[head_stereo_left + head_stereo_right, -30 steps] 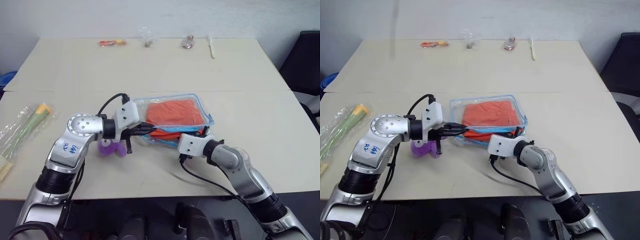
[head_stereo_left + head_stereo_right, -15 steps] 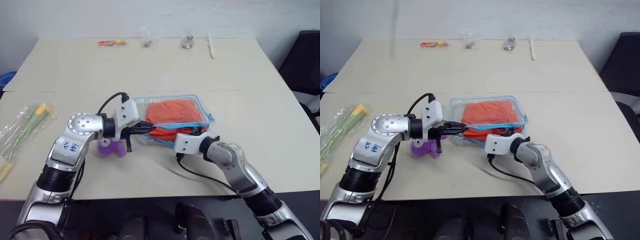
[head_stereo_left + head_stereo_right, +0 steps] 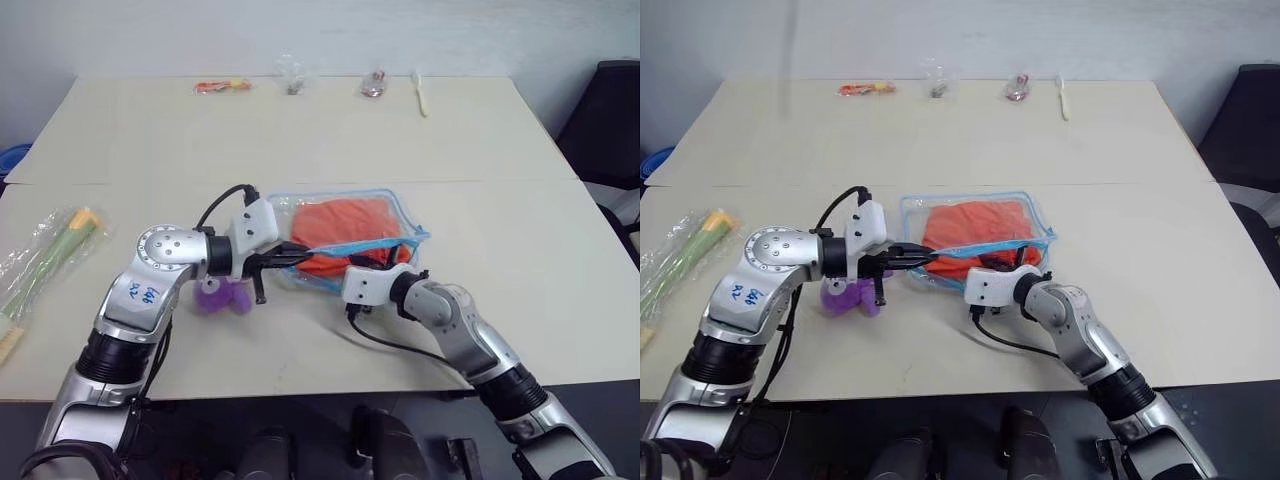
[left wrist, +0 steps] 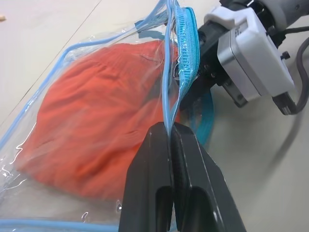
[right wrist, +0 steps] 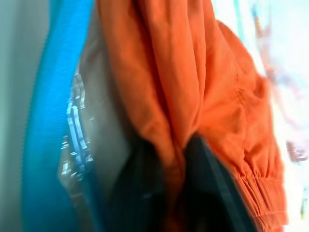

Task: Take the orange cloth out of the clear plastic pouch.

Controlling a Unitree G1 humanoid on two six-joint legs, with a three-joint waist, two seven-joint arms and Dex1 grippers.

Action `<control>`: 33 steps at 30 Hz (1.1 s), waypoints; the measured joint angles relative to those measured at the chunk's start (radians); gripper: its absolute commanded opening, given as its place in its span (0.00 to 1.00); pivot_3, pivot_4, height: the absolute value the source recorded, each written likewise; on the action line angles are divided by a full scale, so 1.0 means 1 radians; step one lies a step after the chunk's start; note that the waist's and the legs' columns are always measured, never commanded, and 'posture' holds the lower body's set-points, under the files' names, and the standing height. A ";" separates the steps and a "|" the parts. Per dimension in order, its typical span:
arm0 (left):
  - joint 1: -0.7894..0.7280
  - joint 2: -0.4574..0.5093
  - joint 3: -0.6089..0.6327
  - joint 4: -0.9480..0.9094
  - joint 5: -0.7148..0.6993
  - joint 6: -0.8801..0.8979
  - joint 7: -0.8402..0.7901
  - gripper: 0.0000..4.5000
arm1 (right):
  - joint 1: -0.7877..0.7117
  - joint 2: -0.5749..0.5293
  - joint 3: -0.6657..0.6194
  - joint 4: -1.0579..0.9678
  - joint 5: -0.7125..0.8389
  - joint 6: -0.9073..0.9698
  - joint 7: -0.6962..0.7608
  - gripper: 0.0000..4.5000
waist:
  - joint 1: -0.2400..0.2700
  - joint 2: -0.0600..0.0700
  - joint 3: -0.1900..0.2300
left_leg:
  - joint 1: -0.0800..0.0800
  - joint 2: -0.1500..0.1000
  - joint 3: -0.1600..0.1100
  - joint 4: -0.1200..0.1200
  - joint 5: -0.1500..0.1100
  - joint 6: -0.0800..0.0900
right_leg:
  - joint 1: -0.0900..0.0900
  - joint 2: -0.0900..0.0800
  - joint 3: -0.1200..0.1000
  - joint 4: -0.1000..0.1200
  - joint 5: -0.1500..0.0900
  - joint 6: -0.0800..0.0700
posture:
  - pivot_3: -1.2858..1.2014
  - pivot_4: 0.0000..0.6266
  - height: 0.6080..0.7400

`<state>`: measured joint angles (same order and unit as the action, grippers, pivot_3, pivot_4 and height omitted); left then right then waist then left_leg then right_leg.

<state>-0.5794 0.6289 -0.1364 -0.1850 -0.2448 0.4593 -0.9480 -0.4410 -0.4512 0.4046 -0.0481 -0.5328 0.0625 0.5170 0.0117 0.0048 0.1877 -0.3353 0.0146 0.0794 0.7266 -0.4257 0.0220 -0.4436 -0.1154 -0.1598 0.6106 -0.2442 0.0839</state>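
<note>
The clear plastic pouch with light blue edging lies mid-table, its near mouth lifted. The orange cloth is inside it, bunched toward the opening. My left gripper is shut on the pouch's blue zip edge and holds it up; in the left wrist view its fingers pinch that rim. My right gripper reaches into the mouth from the near right. In the right wrist view it is shut on a fold of the orange cloth, beside the blue edging.
A purple plush toy sits just under my left wrist. A crinkly bag with green and yellow items lies at the left edge. Small items and a white utensil line the far edge. A black chair stands right.
My right gripper has pushed a little further into the pouch mouth and shut on the cloth. The left gripper has kept its hold on the rim.
</note>
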 measured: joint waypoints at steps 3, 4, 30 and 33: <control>-0.001 -0.002 -0.001 0.002 0.003 0.000 0.003 0.00 | 0.008 -0.001 -0.002 -0.014 0.001 0.004 0.008 0.01 | 0.001 0.000 0.000 | 0.000 0.000 0.000 0.000 0.000 0.000 | 0.000 0.000 0.000 0.000 0.000 0.000 | 0.52 0.24 1.00; -0.001 -0.004 -0.001 0.003 0.006 0.000 0.006 0.00 | 0.018 -0.004 -0.004 -0.029 0.003 0.005 0.018 0.01 | 0.001 0.000 0.000 | 0.000 0.000 0.000 0.000 0.000 0.000 | 0.000 0.000 0.000 0.000 0.000 0.000 | 0.52 0.24 1.00; -0.084 -0.126 -0.077 0.233 0.169 -0.113 0.097 0.10 | 0.259 -0.236 -0.485 -0.856 0.734 0.571 0.463 0.00 | 0.014 0.000 0.000 | 0.000 -0.001 -0.001 0.000 0.000 0.000 | 0.000 0.000 0.000 0.000 0.000 0.000 | 0.52 0.24 1.00; -0.084 -0.126 -0.070 0.229 0.152 -0.093 0.081 0.27 | 0.250 -0.303 -0.639 -0.895 0.861 0.662 0.483 0.00 | 0.015 0.000 0.000 | 0.000 -0.001 -0.002 0.000 0.000 0.000 | 0.000 0.000 0.000 0.000 0.000 0.000 | 0.52 0.24 1.00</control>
<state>-0.6633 0.5032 -0.2066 0.0442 -0.0932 0.3663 -0.8669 -0.1911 -0.7546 -0.2343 -0.9427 0.3277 0.7245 1.0001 0.0263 0.0047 0.1877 -0.3352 0.0135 0.0776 0.7267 -0.4258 0.0222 -0.4435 -0.1154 -0.1600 0.6105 -0.2441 0.0841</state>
